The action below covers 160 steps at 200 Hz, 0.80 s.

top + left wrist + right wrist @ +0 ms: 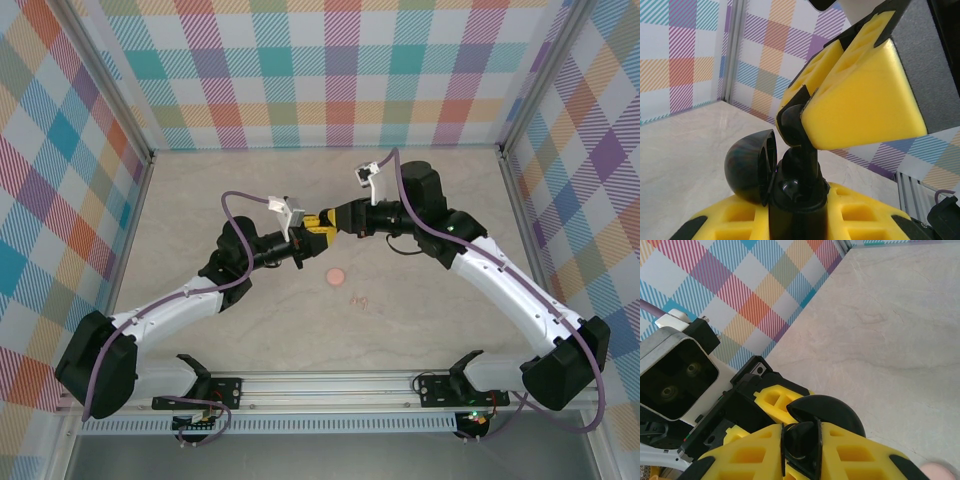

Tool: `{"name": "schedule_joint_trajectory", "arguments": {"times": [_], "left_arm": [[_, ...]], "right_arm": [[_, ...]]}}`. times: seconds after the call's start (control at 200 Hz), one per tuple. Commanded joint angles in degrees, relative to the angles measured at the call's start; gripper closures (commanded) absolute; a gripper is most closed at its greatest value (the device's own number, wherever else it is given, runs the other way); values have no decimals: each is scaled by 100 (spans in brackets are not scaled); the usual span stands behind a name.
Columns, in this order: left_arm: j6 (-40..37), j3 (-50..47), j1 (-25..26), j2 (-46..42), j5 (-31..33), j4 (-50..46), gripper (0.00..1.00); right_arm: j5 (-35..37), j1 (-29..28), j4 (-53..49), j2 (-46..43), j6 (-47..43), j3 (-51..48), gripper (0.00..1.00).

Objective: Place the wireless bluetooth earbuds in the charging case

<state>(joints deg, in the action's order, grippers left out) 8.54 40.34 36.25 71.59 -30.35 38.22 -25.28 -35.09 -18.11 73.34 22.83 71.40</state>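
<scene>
Grippers meet nose to nose above mid-worktop (430,200), both arms reaching in from the near edge.

My left gripper (798,215) is clamped on the black case (795,197) and holds it upright off the surface. Its lid (747,167) is hinged open and tipped back to the left in the left wrist view.

My right gripper (800,445) comes in from above, jaws nearly closed. It pinches the black bud (791,125) by its head at the very tips. The bud sits right over the case mouth with its stem pointing down into it. I can't tell if it's seated in the slot.

Pink case (336,274) lies closed on the worktop, just nearer the bases than the grippers, touching neither. Pale specks (358,298) sit near it, too small to identify.
</scene>
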Motion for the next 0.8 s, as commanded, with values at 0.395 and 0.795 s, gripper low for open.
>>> {"name": "schedule_joint_trajectory", "arguments": {"times": [0.395, 0.795], "left_arm": [[-45, 314, 36, -151, 82, 227, 80], [52, 276, 38, -183, 543, 177, 80]], "right_arm": [[347, -146, -527, 157, -261, 287, 76], [471, -206, -637, 143, -332, 305, 76]]}}
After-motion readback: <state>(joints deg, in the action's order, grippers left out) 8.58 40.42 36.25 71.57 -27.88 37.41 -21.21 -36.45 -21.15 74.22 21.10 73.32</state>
